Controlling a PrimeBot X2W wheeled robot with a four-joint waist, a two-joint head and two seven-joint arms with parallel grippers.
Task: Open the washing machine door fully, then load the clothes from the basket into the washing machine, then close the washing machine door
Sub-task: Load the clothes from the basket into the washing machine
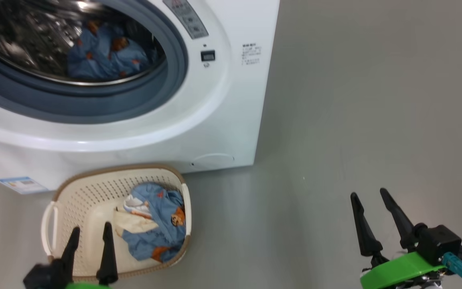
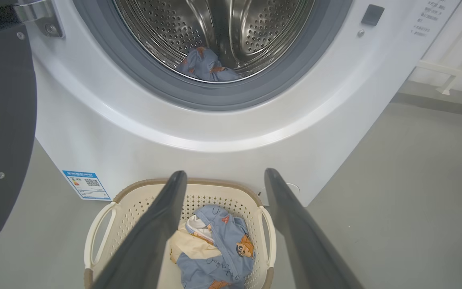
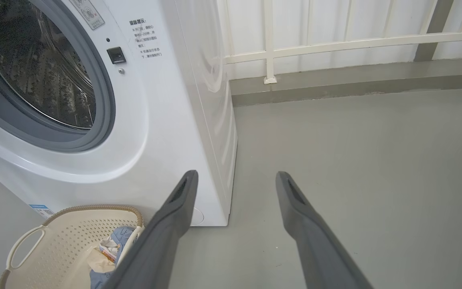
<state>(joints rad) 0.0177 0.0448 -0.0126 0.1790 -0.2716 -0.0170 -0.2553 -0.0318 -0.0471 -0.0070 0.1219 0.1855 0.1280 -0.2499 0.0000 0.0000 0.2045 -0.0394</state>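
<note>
Clothes point(image 1: 155, 220) of light blue fabric with orange-brown figures lie as a crumpled bundle in the right half of the basket point(image 1: 86, 192), a cream lining showing at the bundle's left edge. A second blue garment point(image 1: 102, 56) of the same print rests at the bottom of the steel drum point(image 2: 231, 32). The basket stands on the floor point(image 1: 355, 100) just in front of the washing machine point(image 1: 223, 120), below its grey-blue gasket point(image 1: 94, 104) and near the blue label sticker point(image 1: 21, 184). The washing machine door point(image 2: 10, 140) stands open at the robot's left, its black rim and glass at the edge of the left wrist view.

The left gripper point(image 1: 91, 226) hovers over the near left part of the basket, its two dark fingers spread apart and holding nothing. In the head view the bundle lies just to the right of the fingers, apart from them. In the left wrist view it shows in the gap between the two fingers, beneath them. The right gripper point(image 1: 368, 193) hangs over bare floor, well apart from the basket and off the machine's right front corner, its fingers likewise spread and empty. A white railing point(image 3: 335, 40) runs along the wall beyond the machine's side.
</note>
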